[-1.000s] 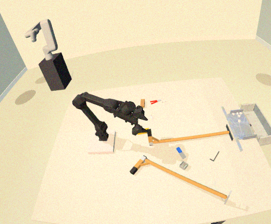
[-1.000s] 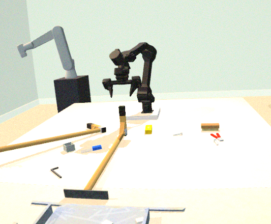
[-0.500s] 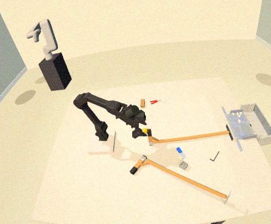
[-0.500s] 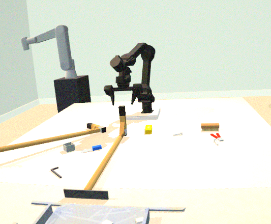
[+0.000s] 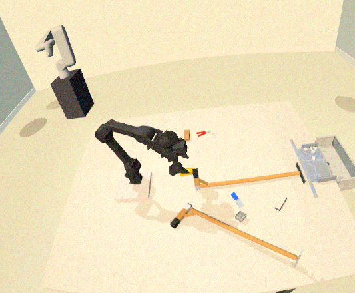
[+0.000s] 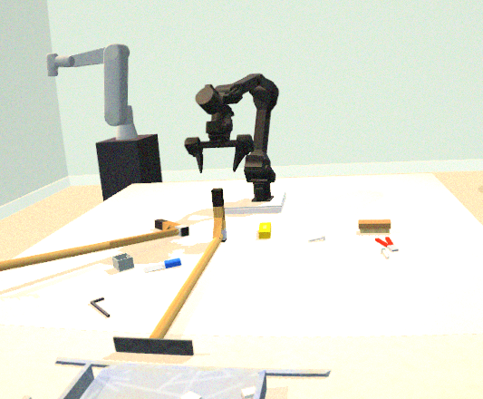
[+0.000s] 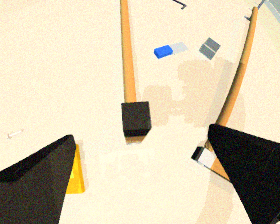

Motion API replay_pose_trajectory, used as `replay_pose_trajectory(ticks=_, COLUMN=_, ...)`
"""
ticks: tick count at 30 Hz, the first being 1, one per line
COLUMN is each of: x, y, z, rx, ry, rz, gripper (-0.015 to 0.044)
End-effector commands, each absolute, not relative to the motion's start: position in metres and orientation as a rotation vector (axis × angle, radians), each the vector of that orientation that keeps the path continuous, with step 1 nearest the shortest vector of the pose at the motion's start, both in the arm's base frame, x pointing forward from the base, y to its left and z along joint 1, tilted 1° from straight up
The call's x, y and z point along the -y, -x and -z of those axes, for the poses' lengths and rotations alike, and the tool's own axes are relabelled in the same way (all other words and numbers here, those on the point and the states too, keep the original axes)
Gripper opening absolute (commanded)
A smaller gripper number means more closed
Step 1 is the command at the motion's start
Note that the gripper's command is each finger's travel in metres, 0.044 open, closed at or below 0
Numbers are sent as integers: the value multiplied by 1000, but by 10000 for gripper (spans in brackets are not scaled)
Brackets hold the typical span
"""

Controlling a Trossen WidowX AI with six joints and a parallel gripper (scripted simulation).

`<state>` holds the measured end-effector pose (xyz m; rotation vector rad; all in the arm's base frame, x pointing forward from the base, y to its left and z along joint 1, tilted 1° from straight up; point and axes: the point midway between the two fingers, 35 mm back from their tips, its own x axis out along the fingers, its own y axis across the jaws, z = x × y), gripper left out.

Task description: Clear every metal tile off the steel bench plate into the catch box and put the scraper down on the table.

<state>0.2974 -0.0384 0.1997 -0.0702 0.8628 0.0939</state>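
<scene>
My gripper (image 5: 188, 165) (image 6: 217, 171) (image 7: 144, 136) is open and empty, above the upright black-tipped grip of a long wooden-handled scraper (image 5: 252, 180) (image 6: 188, 290) (image 7: 128, 60). In the wrist view the black grip end shows between the fingertips. Its dark blade (image 5: 300, 174) (image 6: 153, 345) stands at the near edge of the steel bench plate (image 5: 316, 171) (image 6: 134, 381). Several small pale tiles (image 5: 313, 158) (image 6: 248, 393) lie on the plate. The grey catch box (image 5: 350, 183) adjoins the plate's far end; I see no tiles in it.
A second long-handled tool (image 5: 245, 234) (image 6: 84, 250) (image 7: 237, 85) with a pale blade lies to one side. Around are a yellow block (image 6: 265, 230) (image 7: 76, 175), a blue-ended piece (image 5: 234, 196), a grey block (image 5: 240, 216), a hex key (image 6: 100, 307), red-handled pliers (image 5: 202, 133) and a brown block (image 6: 374, 224).
</scene>
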Motion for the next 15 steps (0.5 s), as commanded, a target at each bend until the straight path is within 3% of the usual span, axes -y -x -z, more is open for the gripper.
replay_pose_trajectory(ticks=1, x=38, y=-297, z=-190, rx=-869, ry=72, rz=-100, gripper=440)
replay_pose_trajectory(ticks=15, x=38, y=-298, z=-162, rx=-869, ry=72, rz=-100, gripper=440)
